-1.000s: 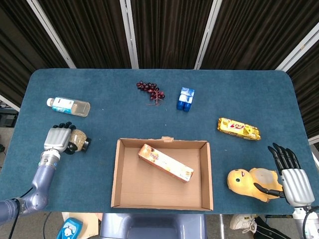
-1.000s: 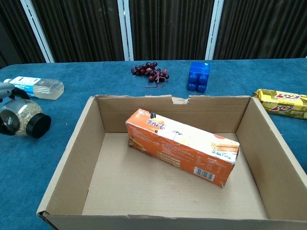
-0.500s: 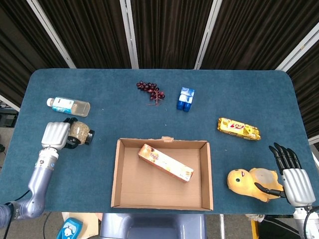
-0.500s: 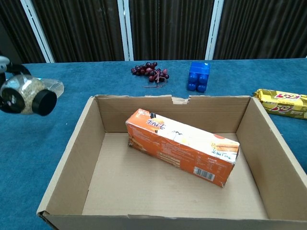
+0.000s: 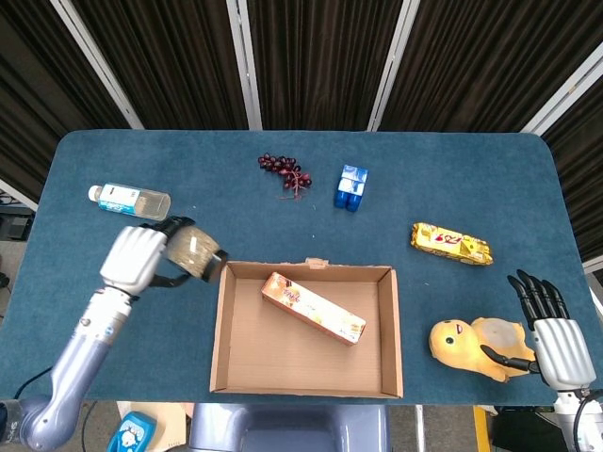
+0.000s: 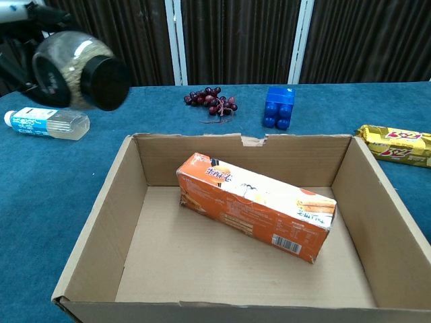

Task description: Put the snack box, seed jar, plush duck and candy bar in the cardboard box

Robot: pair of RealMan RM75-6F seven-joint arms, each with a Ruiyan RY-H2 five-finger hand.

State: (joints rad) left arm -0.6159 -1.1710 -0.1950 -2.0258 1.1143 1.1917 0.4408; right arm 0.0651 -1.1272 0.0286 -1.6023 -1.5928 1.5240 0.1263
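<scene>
Left hand (image 5: 137, 257): my fingers grasp the jar (image 5: 193, 251), lifted on its side, lid toward the box (image 5: 219, 330), just outside its left wall.
Right hand (image 5: 556, 344): released, beside the duck (image 5: 466, 344).
Snack (image 5: 313, 307): in the box.
Bar (image 5: 450, 243): on the surface.
Next, I judge: clear the wall, lower left of the snack, then release

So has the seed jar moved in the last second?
Yes. The left hand has carried the seed jar up and right toward the cardboard box, away from the bottle.
</scene>
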